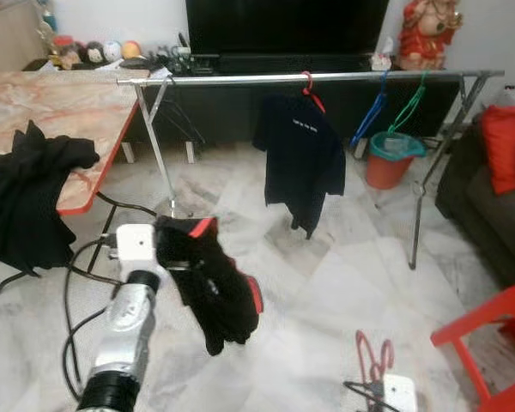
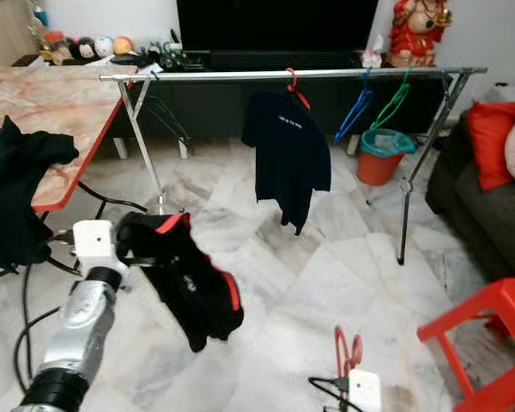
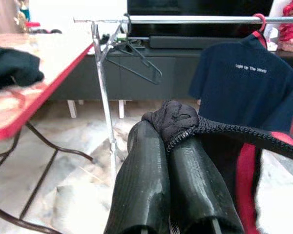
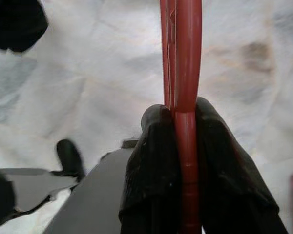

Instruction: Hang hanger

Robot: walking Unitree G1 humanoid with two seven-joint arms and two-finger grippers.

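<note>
A red hanger is clamped upright in the right claw, with the rail well ahead and above, while a black garment is gripped by the left claw.

Clothes rail: dark hanger between its left end and the hung black T-shirt; blue hanger and green hanger occupy the right. Orange bin stands beneath; table flanks left.

The red hanger runs off the wrist view's edges.
</note>
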